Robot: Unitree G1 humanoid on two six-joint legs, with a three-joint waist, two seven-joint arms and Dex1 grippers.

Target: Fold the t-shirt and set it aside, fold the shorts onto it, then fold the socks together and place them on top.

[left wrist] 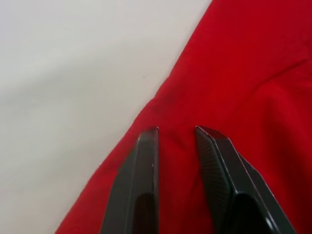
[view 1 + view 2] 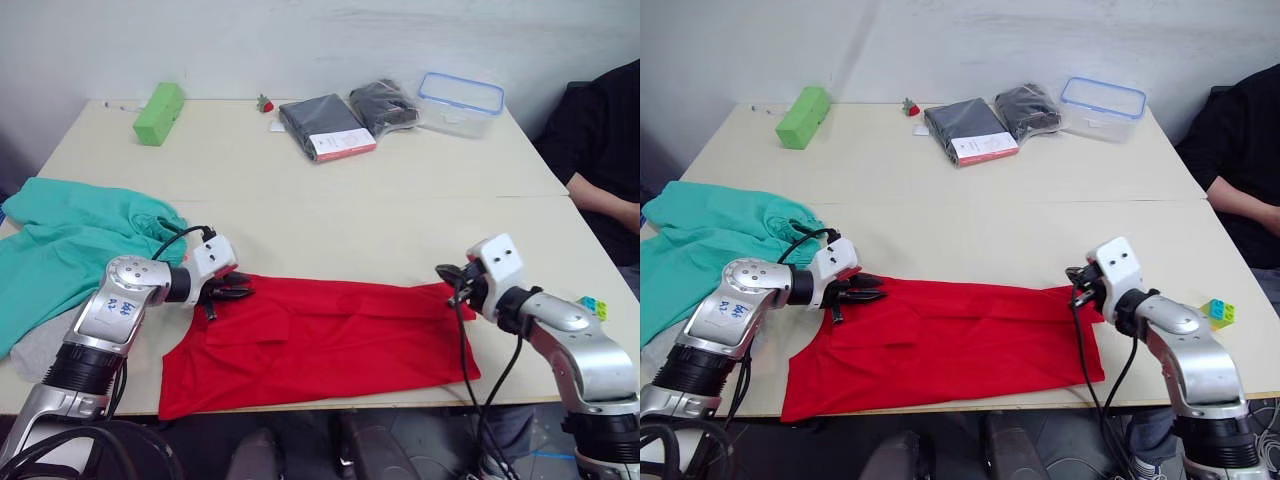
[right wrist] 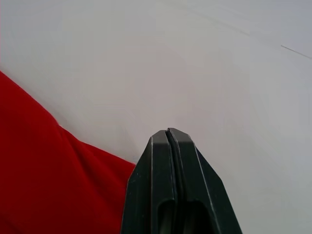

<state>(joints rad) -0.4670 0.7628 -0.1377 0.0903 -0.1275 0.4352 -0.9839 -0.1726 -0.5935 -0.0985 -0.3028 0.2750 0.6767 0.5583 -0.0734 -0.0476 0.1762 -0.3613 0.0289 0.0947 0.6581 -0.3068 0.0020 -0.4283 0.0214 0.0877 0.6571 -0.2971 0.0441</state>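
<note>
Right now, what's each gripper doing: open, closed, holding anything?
Left gripper: nearly closed, over the t-shirt edge, gripping nothing.
Right gripper: closed, empty, beside the t-shirt.

The t-shirt [image 2: 330, 345] is matt red cloth, softly creased. The desk [image 2: 400, 230] looks smooth and matt. The left pincer [image 1: 178, 141] has black, finely woven-textured fingers.

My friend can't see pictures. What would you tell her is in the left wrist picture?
Two black fingers of the left gripper sit slightly apart over the red t-shirt, right by its edge. Past that edge is the bare pale table.
</note>
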